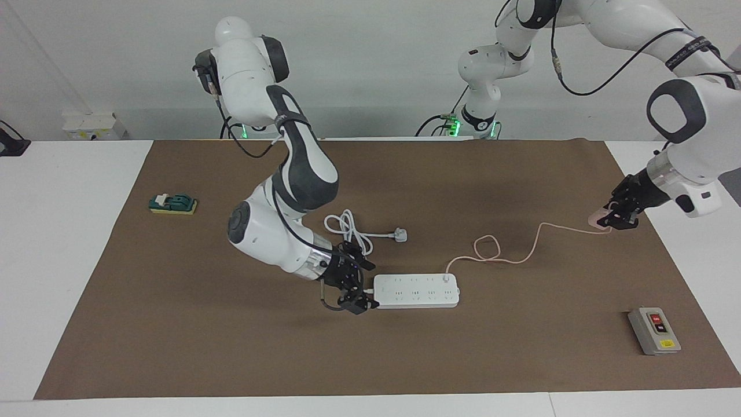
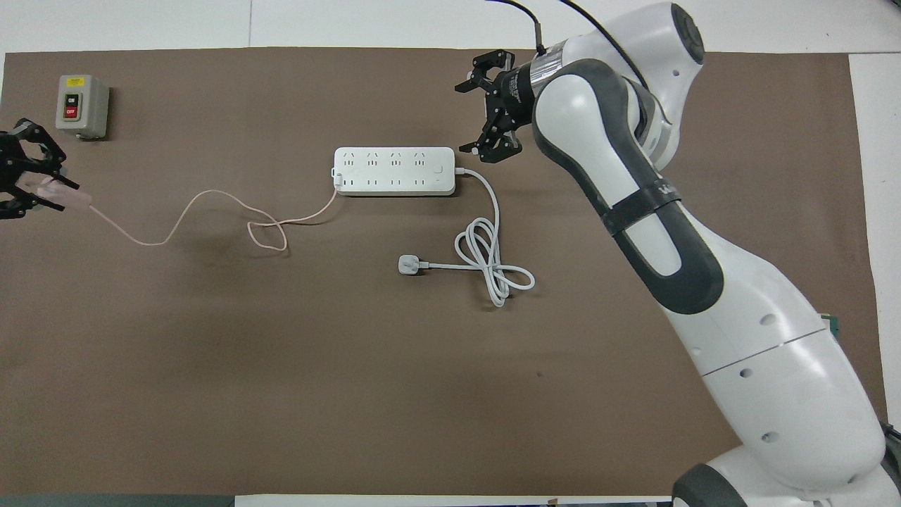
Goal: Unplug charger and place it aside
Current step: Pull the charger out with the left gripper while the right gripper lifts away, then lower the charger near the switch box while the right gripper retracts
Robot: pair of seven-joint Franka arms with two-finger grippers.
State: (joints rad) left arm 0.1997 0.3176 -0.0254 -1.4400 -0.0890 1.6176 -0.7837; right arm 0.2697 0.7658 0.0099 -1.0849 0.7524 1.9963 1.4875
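The pale pink charger [image 1: 599, 220] is held in my left gripper [image 1: 618, 220], shut on it high over the mat's edge at the left arm's end of the table; both show in the overhead view, charger [image 2: 68, 200] and gripper [image 2: 28, 184]. Its thin pink cable [image 1: 512, 250] trails in a loop back to the long white power strip [image 1: 417, 291], where its other end rests at the strip [image 2: 336, 179]. My right gripper [image 1: 360, 281] is open and empty, just off the strip's other end [image 2: 486, 113].
A white cord with a three-pin plug [image 1: 399, 234] lies coiled nearer to the robots than the strip [image 2: 408, 264]. A grey on/off switch box [image 1: 654, 330] stands toward the left arm's end. A green block [image 1: 172, 204] sits toward the right arm's end.
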